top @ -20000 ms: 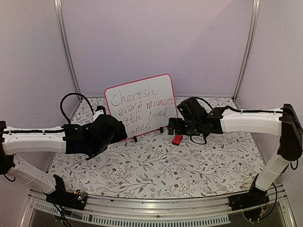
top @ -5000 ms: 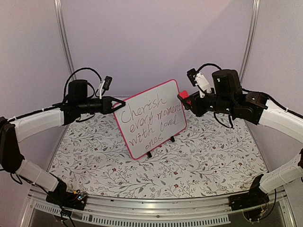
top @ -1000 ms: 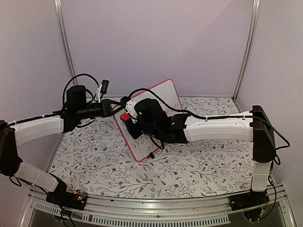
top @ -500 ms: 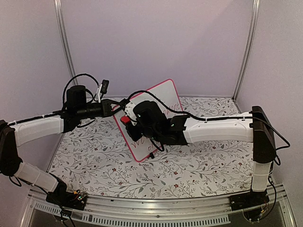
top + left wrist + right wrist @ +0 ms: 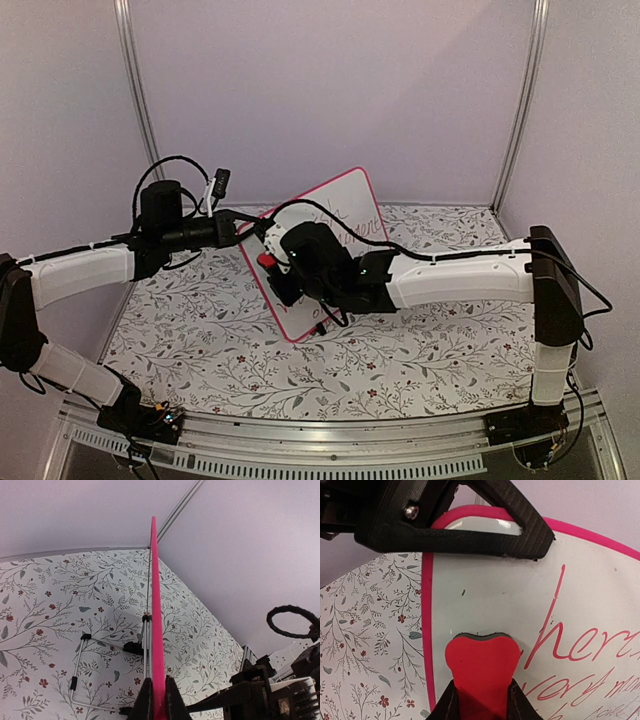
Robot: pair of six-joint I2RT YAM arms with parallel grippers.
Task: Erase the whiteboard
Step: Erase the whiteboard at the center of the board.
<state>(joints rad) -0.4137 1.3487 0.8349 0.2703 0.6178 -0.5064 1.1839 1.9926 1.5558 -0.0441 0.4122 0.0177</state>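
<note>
Left claw [image 5: 159,702] clamped the left edge of the pink-framed white whiteboard [image 5: 345,205]; right claw [image 5: 482,702] clamped a red eraser block [image 5: 481,662] against its face.

Scene lit softly and evenly, lavender tint. Faint shadow cast on floral table cover [image 5: 45,645] beside whiteboard [image 5: 156,630]. Small glare seen at whiteboard top edge, right wrist view.

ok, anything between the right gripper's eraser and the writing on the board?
Nothing visible. The eraser looks pressed on the whiteboard beside the writing; the left gripper clamps the rim above it, off that path.
</note>
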